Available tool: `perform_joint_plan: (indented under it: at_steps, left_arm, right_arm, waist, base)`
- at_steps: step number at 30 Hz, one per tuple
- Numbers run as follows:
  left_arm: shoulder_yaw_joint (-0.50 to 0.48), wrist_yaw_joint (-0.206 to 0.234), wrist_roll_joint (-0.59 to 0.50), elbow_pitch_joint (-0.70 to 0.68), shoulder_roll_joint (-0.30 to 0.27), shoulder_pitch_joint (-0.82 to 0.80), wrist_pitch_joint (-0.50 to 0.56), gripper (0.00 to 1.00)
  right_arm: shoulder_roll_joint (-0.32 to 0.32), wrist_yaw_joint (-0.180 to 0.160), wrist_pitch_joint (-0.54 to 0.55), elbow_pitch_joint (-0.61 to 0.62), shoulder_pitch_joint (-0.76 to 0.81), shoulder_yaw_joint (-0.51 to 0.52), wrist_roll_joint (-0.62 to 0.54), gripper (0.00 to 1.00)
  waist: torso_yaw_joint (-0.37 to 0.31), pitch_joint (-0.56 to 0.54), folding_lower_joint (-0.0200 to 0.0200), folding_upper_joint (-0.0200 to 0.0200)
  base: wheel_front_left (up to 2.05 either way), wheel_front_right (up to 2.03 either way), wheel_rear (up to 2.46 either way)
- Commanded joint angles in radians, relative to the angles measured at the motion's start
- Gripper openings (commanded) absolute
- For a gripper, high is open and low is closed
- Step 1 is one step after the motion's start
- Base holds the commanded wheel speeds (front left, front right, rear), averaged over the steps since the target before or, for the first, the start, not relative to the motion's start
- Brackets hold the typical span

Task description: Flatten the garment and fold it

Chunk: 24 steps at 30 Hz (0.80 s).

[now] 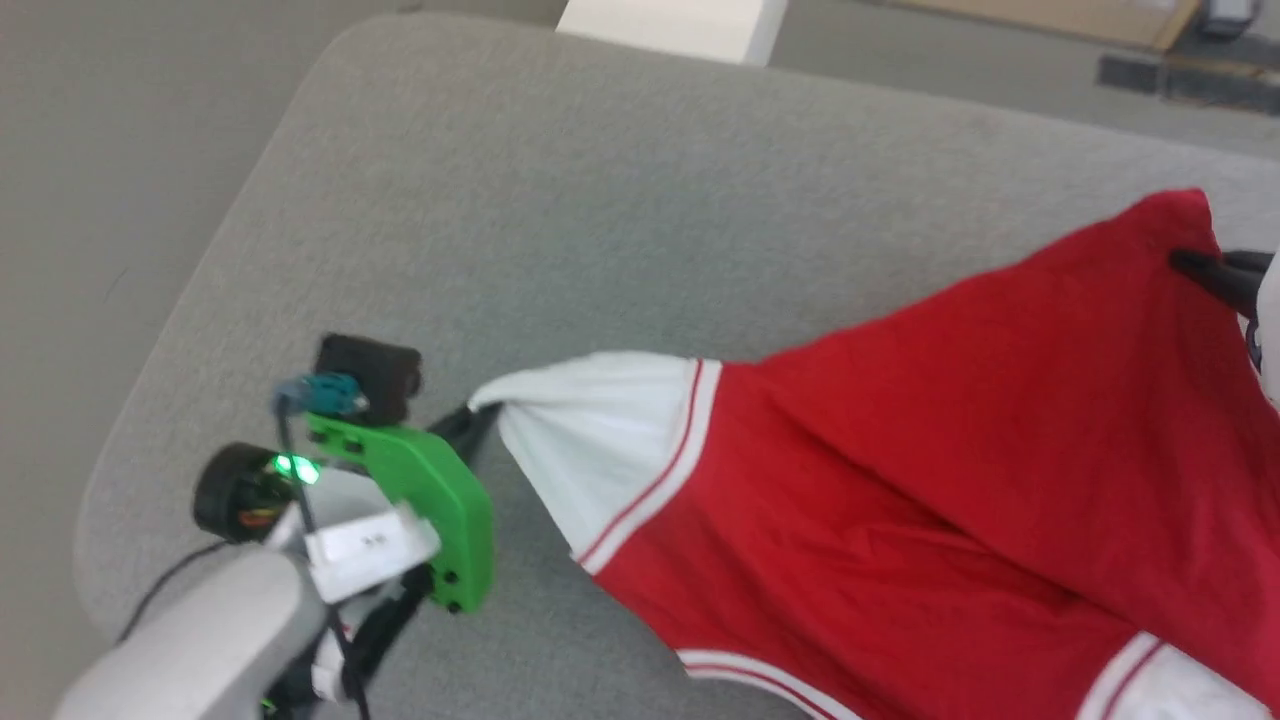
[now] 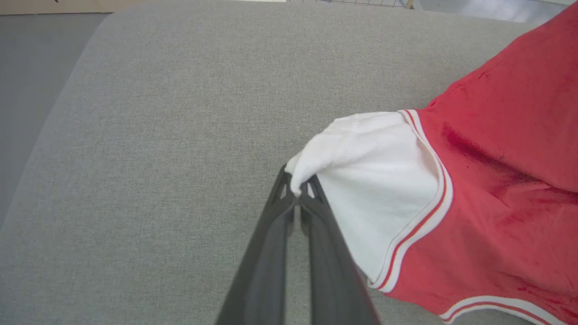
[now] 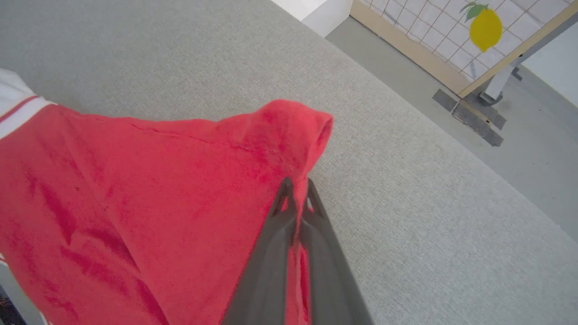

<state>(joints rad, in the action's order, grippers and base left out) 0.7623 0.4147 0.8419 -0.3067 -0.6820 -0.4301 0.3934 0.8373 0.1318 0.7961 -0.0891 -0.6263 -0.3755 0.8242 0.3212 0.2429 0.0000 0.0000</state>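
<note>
Desk, head view: a grey cloth-covered desk with rounded corners, pale floor around it and a white block past its far edge.
Garment, head view: the red garment lies across the right half of the desk, drawn out between the two claws, with its white sleeve at the left end and striped trim along the edges.
Left claw, head view: the left claw, on a wrist with a green bracket, is pinched tight on the tip of the white sleeve.
Right claw, head view: the right claw shows at the right edge, its dark fingers on the far red corner; that part is blurred.
Left claw, left wrist view: the left claw has its two fingers pressed together, with a small fold of white cloth caught between the tips.
Garment, left wrist view: from the pinch the sleeve widens to the white-and-red trim, then the red garment runs off to the right over the desk.
Right claw, right wrist view: the right claw is clamped narrow on red cloth just below a corner that stands up in a rolled peak.
Garment, right wrist view: the garment spreads left from the grip in creased red folds, a strip of white trim at the left edge.
Surroundings, right wrist view: bare desk to the right; beyond it, floor and a gridded screen with a yellow lemon on it.
</note>
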Motion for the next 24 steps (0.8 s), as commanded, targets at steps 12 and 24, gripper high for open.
perform_joint_plan:
  at_steps: [12, 24]
  left_arm:
    - [-0.127, -0.013, 0.015, -0.052, -0.091, -0.080, -0.049, 0.00]
    - [-0.256, -0.050, 0.030, -0.067, -0.099, -0.254, -0.100, 0.00]
  right_arm:
    - [0.028, -0.001, -0.161, 0.100, 0.042, 0.046, 0.079, 0.00]
    - [-0.025, -0.001, -0.195, 0.207, 0.027, 0.185, 0.074, 0.00]
  waist:
    - [-0.182, -0.173, 0.0000, 0.0000]
    - [-0.261, -0.172, 0.0000, 0.0000]
  base:
    - [0.00, 0.00, 0.00]
    - [0.00, 0.00, 0.00]
